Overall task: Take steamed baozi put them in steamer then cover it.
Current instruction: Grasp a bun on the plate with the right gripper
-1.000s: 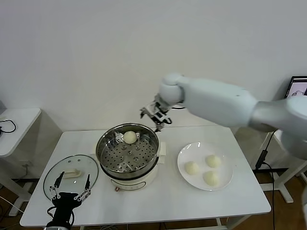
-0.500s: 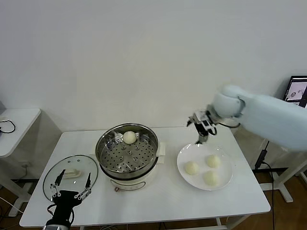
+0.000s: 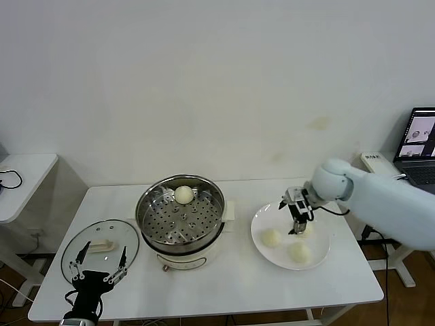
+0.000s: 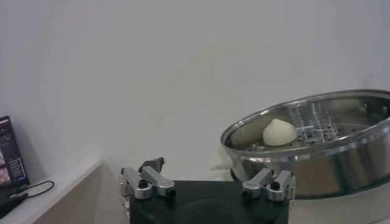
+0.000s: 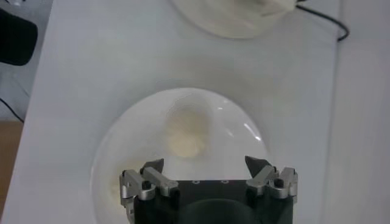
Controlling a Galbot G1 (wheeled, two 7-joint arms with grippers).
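Note:
The steel steamer [image 3: 178, 221] stands mid-table with one baozi [image 3: 184, 195] at the back of its basket; the left wrist view shows the same steamer [image 4: 323, 152] and bun [image 4: 279, 132]. Three baozi lie on the white plate [image 3: 262, 223]: one on the left [image 3: 271, 237], one in front [image 3: 299, 252], and one [image 3: 306, 229] partly hidden by my right gripper [image 3: 298, 216]. That gripper hangs open just above the plate, and a bun [image 5: 186, 135] lies ahead of its jaws [image 5: 205, 164]. The glass cover [image 3: 78, 248] lies flat at the front left. My left gripper [image 3: 98, 268] waits open over it.
A small side table [image 3: 20, 176] stands at the far left. A laptop [image 3: 421, 144] sits on a stand at the far right. In the right wrist view the steamer's cream base [image 5: 234, 15] and a cable lie beyond the plate [image 5: 122, 158].
My right arm swung from behind the steamer across to the right and came down over the plate, open and empty all the way. The left gripper stayed put.

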